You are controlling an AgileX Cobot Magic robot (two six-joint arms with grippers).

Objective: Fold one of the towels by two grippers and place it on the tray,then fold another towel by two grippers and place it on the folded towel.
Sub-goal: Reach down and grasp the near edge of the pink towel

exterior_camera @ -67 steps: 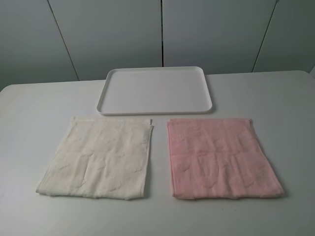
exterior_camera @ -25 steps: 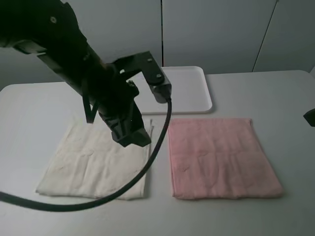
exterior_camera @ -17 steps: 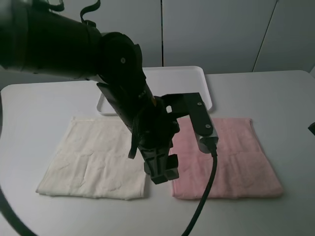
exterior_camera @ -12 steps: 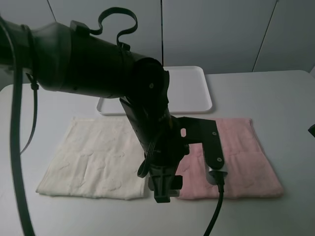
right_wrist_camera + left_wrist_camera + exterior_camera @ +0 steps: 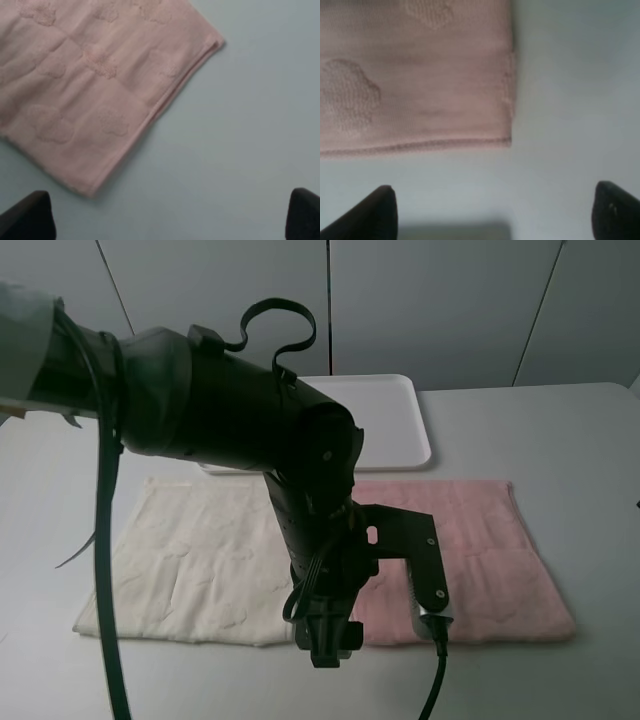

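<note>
The pink towel lies flat and unfolded on the tabletop, just beside the cream towel and in front of the tray, which is bare where it shows. The left arm reaches across the middle and hangs its jaws over the pink towel's near left corner. In the left wrist view that corner sits just ahead of the jaws, almost centred between the two black fingertips. The near hem runs parallel to the line joining those tips. The left jaws stand wide apart and hold nothing. The right jaws are also spread wide and empty. Their wrist view takes in the towel's whole right edge on a slant, so they are probably further off, and the left arm looks the nearer of the two. The next move likely turns on bringing the left jaws forward and down onto that corner. A few seconds earlier no arm was over the tabletop; a second ago the left arm already hung by the pink towel's near left corner, and it has moved little since. Both towels and the tray lie as they did.
</note>
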